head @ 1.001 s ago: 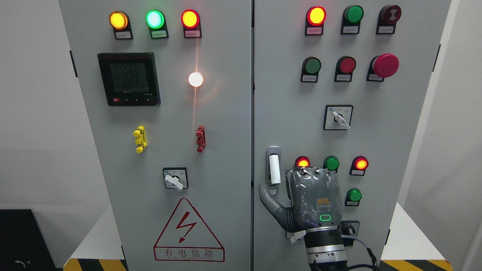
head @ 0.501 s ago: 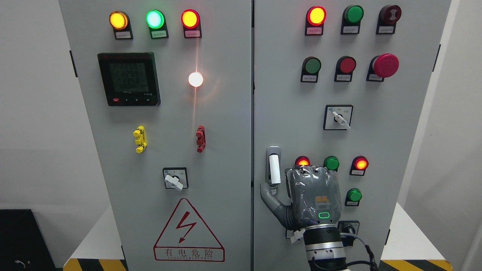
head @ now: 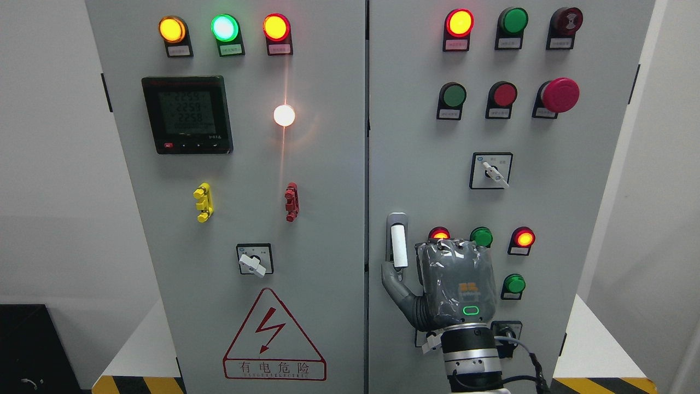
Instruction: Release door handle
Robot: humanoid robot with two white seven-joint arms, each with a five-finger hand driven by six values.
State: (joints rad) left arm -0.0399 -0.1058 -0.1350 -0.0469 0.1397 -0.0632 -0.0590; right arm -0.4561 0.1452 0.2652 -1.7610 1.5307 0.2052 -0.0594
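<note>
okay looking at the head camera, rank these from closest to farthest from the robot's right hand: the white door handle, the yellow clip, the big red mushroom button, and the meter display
From the right hand:
1. White door handle, just left of it.
2. Big red mushroom button, up and right.
3. Yellow clip, on the left door.
4. Meter display, upper left.

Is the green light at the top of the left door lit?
Yes, the green light glows brightly between the amber and red ones.

— Which arm shows?
— Only the right arm, rising from the bottom edge, right of the middle, wrist upright.
— And the hand?
— The right hand [head: 456, 284] shows its grey back, plastic-wrapped, a green light near the wrist. Its thumb [head: 395, 282] stretches up and left. The fingers curl away, out of sight.
</note>
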